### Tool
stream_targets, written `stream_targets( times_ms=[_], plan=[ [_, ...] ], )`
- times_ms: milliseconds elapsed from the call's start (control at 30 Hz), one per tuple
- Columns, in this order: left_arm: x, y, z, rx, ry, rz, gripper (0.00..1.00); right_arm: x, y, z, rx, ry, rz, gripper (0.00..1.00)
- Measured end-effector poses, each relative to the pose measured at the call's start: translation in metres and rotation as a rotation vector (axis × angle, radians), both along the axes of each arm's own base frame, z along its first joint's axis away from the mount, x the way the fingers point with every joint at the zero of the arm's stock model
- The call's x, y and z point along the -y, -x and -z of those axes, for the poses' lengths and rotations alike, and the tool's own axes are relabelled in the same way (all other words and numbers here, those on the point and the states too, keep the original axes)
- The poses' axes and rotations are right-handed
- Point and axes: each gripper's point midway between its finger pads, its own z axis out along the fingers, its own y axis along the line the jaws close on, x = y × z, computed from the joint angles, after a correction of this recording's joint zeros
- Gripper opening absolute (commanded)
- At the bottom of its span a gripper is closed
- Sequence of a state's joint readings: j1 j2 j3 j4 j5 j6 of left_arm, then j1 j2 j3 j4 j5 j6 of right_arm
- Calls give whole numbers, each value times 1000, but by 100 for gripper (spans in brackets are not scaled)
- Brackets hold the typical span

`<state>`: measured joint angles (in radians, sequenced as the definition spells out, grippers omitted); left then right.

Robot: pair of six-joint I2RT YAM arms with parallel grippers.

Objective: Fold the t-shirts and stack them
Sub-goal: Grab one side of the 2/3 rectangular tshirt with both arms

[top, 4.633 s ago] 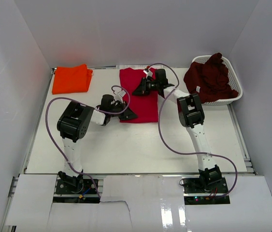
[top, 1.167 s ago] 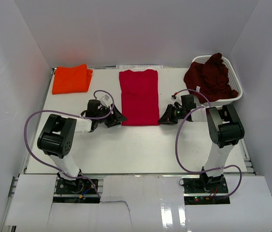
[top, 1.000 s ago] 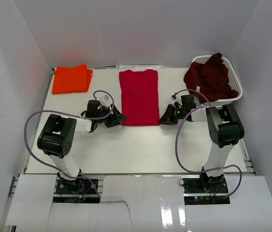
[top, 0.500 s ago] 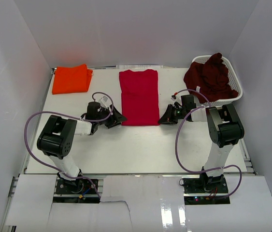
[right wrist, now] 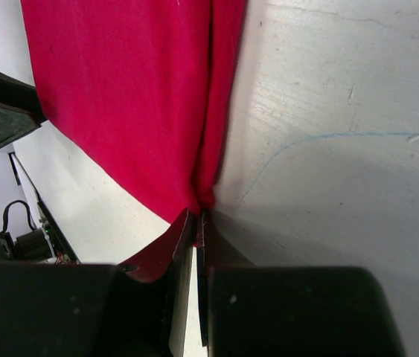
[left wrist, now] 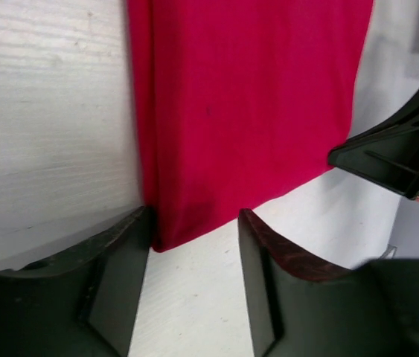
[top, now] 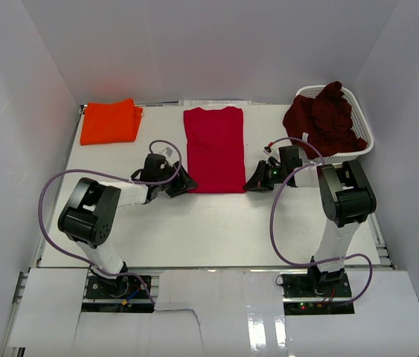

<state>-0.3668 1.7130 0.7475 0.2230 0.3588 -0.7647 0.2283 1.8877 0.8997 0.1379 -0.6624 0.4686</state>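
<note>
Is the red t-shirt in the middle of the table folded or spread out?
Folded lengthwise: the red t-shirt lies as a narrow strip, no sleeves showing, its side edges doubled.

Your top view looks down from high behind the near edge of the table (top: pixel 194 223), with the crimson red t-shirt (top: pixel 213 149) lying mid-frame. Your left wrist view sits low and close at the shirt's near left corner, facing across it to the right gripper (left wrist: pixel 347 155). Your right wrist view hugs the near right corner, facing the left gripper (right wrist: pixel 34 117). All three share the shirt's near hem.
</note>
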Motion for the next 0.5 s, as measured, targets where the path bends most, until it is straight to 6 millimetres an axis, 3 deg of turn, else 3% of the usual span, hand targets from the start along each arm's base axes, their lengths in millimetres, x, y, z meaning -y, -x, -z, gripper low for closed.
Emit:
stream_targets(
  times_ms=[267, 400, 433, 500],
  plan=[
    [-2, 2, 3, -27, -11, -21, 62, 0, 0, 0, 0, 0, 0, 8],
    [-3, 3, 5, -33, -11, -28, 56, 0, 0, 0, 0, 0, 0, 8],
    [-4, 4, 5, -35, -12, -29, 47, 0, 0, 0, 0, 0, 0, 8],
    [-5, 5, 9, -47, -16, -35, 40, 0, 0, 0, 0, 0, 0, 8]
  ],
)
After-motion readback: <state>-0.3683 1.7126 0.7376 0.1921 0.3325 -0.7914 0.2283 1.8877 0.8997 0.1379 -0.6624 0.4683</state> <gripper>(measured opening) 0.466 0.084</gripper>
